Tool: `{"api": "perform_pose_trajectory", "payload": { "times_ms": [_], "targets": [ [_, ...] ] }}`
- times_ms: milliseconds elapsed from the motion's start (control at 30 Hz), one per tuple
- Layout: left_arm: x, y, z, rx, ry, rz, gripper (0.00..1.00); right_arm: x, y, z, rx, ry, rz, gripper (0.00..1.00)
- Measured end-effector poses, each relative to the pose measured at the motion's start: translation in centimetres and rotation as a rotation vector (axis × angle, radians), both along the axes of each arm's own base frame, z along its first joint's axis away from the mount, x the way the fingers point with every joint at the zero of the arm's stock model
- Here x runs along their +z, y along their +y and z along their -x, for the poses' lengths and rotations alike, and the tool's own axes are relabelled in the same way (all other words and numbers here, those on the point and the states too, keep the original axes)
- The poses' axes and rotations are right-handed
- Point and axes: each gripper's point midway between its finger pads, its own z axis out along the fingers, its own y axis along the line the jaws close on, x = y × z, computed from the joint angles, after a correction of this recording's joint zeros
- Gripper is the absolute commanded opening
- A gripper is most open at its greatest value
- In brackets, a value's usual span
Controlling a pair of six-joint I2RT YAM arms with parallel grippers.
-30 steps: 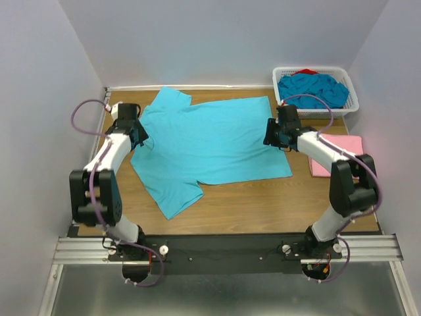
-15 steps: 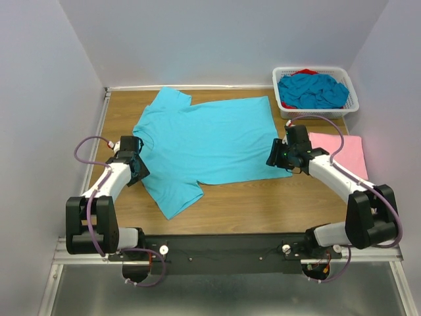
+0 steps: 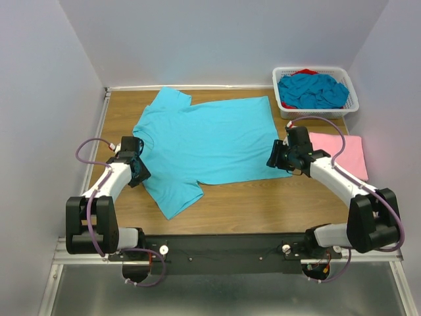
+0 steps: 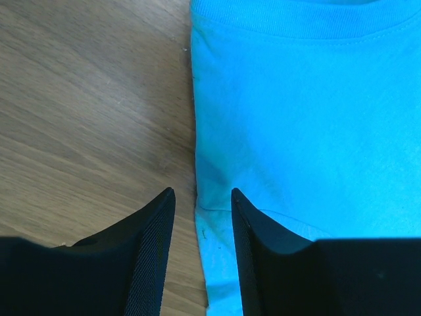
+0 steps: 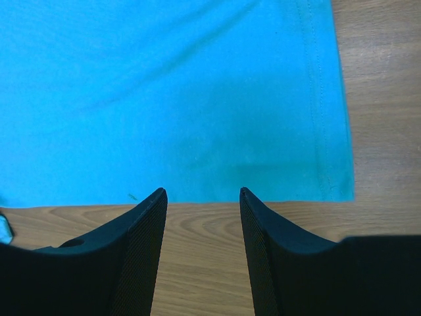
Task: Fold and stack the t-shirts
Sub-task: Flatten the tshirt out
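Both arms have drawn back toward the near side of the table (image 3: pixel 263 204) since a second ago. The left gripper (image 3: pixel 138 170) has left the collar and now sits low over the near shoulder of the blue shirt (image 3: pixel 210 141). The right gripper (image 3: pixel 272 161) has slid down the hem to the near corner. The shirt lies spread flat mid-table, collar to the left, hem to the right, with the pink shirt (image 3: pixel 342 155) folded beside it. The left jaws have narrowed but a gap shows between them, straddling the cloth's edge and gripping nothing. The right jaws stand apart over the corner, empty. This looks like lining up to pinch the near edge for the first fold.
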Motion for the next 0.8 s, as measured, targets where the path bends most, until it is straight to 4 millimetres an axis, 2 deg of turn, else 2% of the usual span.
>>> {"api": "perform_pose_trajectory", "payload": {
  "times_ms": [233, 433, 600, 800],
  "targets": [
    [-0.3, -0.7, 0.4, -0.013, 0.02, 0.006, 0.45, 0.5, 0.0, 0.0, -0.006, -0.016, -0.009, 0.56],
    [-1.7, -1.0, 0.8, -0.019, 0.077, 0.014, 0.43, 0.4, 0.0, 0.1, -0.007, -0.013, -0.007, 0.56],
    [-1.7, -1.1, 0.7, -0.012, 0.075, 0.017, 0.41, 0.3, -0.2, 0.1, -0.011, -0.012, -0.002, 0.56],
    [-1.7, -1.0, 0.7, 0.003, 0.073, 0.018, 0.49, 0.3, -0.2, 0.1, -0.014, -0.014, 0.001, 0.56]
  ]
}}
